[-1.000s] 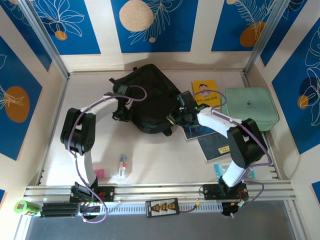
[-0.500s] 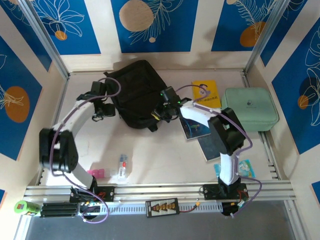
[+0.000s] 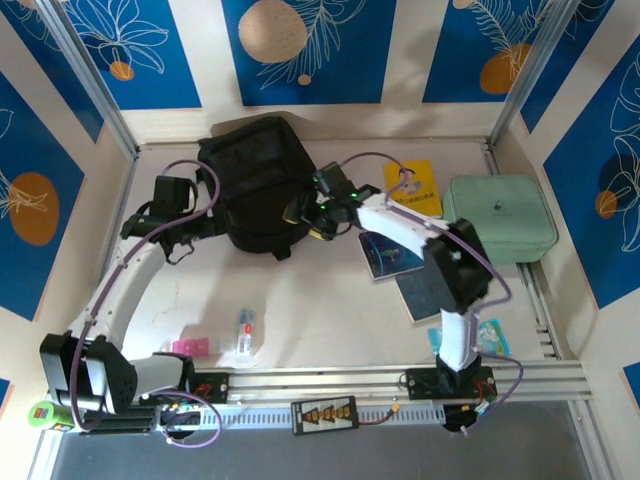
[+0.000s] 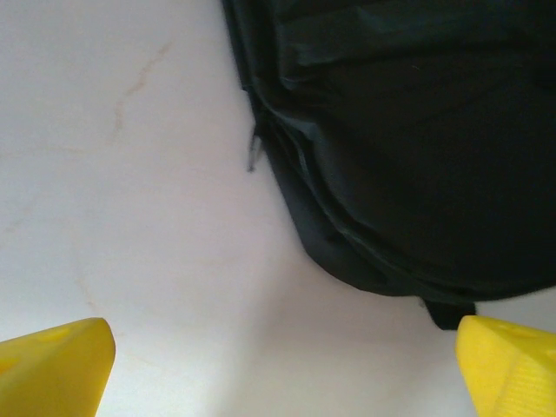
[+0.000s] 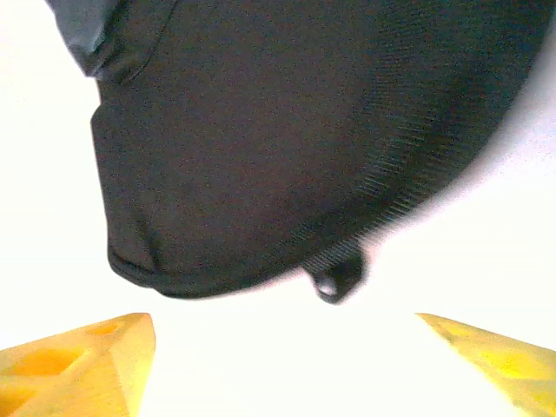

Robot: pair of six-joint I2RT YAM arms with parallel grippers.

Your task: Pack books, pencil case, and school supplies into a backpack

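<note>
Top external view: the black backpack [image 3: 255,180] lies flat at the far middle-left of the surface [image 3: 300,300], with its far edge close to the back wall.
Edges: walls stand on the left, back and right of the surface, and a metal rail [image 3: 320,380] runs along the near side.
Open room: a wide bare stretch lies in front of the backpack, between my two arms. A narrower bare strip lies between the backpack and the left wall.
Right side: the yellow book [image 3: 412,185], dark blue book [image 3: 388,255] and dark grey-blue book [image 3: 425,297] lie in a line from far to near, right of the backpack. A mint-green case [image 3: 500,218] sits by the right wall, just beside the yellow book.
Near side: a small tube [image 3: 245,335] and a pink thing [image 3: 192,347] lie close to the rail, well apart from the backpack.
My left claw [image 4: 282,369]: spread wide with nothing in it. It is over bare surface at the backpack's left edge, and I see no contact.
My right claw [image 5: 287,360]: fingers apart and gripping nothing. The backpack's rounded right edge and a small strap tab are just ahead.
</note>
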